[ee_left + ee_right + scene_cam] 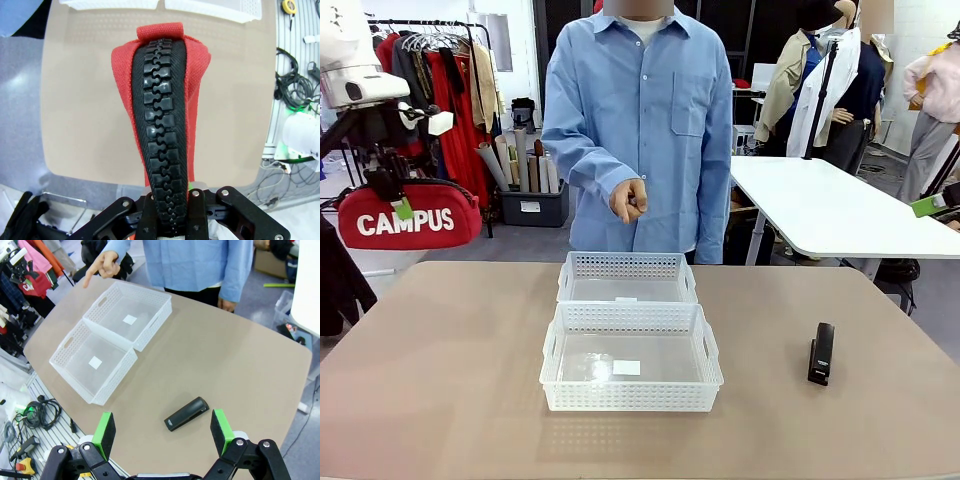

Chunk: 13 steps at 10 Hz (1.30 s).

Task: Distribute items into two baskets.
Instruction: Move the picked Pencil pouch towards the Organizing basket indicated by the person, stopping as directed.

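Pouch (408, 215) transfer in hand: left fingers (196, 220) clamp its zip strap (162, 150), left of the baskets (630, 400); right fingers (221, 430) gape (stapler (186, 414) lies right of baskets). Next you carry across, release.

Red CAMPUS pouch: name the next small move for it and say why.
Probably swing the left end effector rightward, carrying the pouch over the table toward the baskets. It is shut on the pouch's black zip strap, the pouch hangs in the air off the table's left side, and both baskets sit empty.

Red pouch (195, 70), near end hidden between left jaws.
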Each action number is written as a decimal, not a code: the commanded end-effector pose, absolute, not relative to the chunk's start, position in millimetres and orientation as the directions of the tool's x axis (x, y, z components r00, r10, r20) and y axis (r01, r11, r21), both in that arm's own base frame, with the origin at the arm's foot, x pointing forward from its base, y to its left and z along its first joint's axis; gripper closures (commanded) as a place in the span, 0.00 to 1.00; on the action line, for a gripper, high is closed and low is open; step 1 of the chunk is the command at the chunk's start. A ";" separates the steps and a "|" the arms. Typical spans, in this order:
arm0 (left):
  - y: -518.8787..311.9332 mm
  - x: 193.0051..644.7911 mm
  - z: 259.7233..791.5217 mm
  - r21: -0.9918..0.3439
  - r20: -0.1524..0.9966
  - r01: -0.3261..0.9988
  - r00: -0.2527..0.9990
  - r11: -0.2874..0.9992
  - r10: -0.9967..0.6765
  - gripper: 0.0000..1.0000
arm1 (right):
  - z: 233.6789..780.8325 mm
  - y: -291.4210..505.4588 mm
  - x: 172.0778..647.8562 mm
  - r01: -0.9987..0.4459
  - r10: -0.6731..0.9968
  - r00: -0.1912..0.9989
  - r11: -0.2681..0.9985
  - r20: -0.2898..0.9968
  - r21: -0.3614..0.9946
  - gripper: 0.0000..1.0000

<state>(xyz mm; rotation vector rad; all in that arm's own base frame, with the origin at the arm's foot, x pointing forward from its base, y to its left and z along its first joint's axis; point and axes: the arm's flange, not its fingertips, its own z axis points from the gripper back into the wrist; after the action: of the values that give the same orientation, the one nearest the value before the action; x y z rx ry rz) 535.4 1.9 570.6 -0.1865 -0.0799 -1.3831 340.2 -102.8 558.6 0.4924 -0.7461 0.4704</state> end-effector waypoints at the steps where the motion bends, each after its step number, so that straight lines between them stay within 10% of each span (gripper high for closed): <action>1: -6.1 558.9 581.9 -0.062 0.166 0.989 0.146 0.137 -0.975 1.00 | 560.1 -102.8 340.9 -0.579 0.220 0.627 0.773 0.747 0.258 0.00; 13: -106.3 628.9 524.6 -0.053 0.151 0.998 0.025 0.017 -0.988 1.00 | 560.1 -102.8 340.9 -0.579 0.220 0.627 0.773 0.747 0.258 0.00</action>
<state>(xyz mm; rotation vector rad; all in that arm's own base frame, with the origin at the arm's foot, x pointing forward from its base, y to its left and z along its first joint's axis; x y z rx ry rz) 627.9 -106.3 526.0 -0.1788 -0.0728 -1.5684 340.2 -102.7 558.7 0.4923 -0.7459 0.4706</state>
